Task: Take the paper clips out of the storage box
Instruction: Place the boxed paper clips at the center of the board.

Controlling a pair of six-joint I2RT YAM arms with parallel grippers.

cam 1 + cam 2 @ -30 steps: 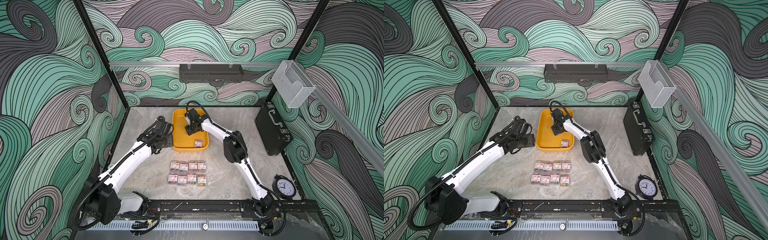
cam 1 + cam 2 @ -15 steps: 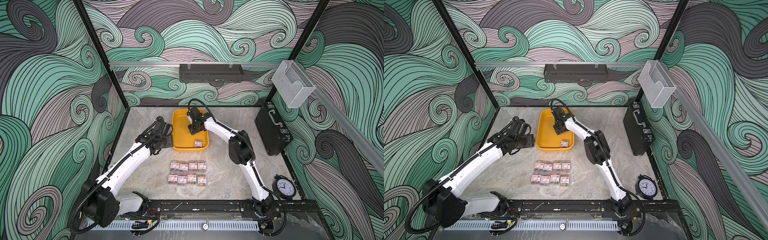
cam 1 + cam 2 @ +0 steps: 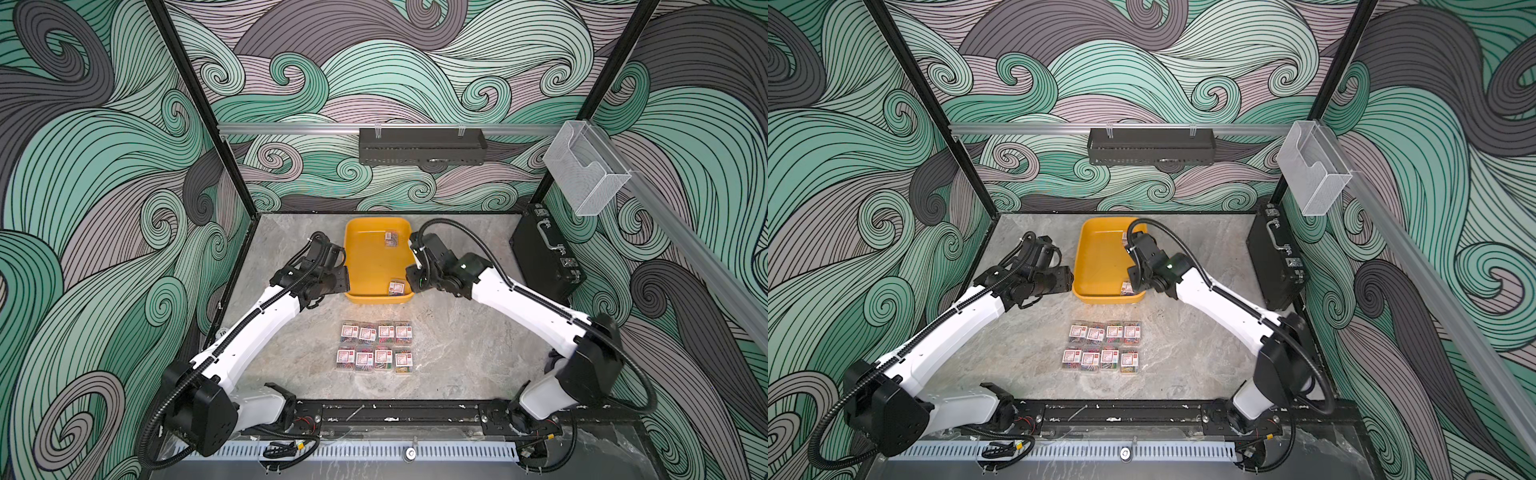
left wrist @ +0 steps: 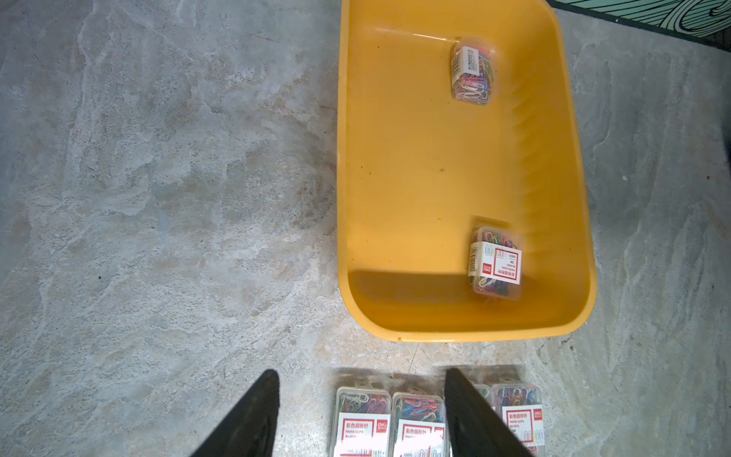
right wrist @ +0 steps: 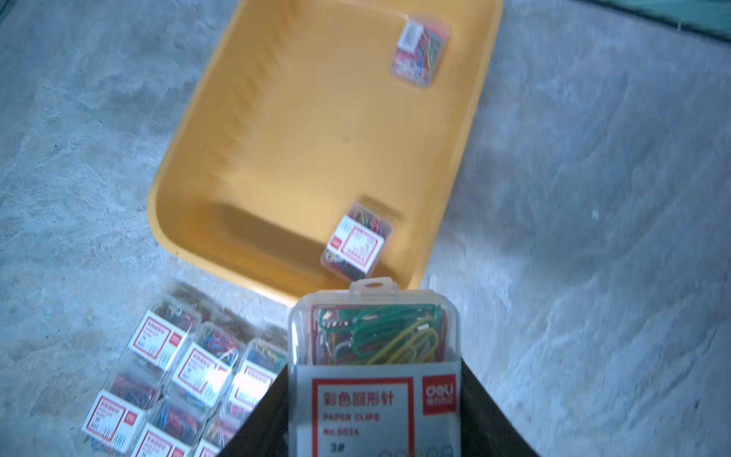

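The yellow storage box sits at the back middle of the table. Two clear boxes of paper clips lie in it, one far and one in the near right corner. My right gripper hovers at the tray's near right corner, shut on a third box of paper clips, label up. My left gripper hangs open and holds nothing, left of the tray and above the table. Several more boxes lie in two rows in front of the tray.
A black briefcase stands against the right wall. A clear bin hangs on the right rail and a black shelf on the back wall. Bare table lies left and right of the rows.
My right gripper has closed on a box and drawn back from over the tray's far part to its near right corner, uncovering the far box. The left arm has barely moved.
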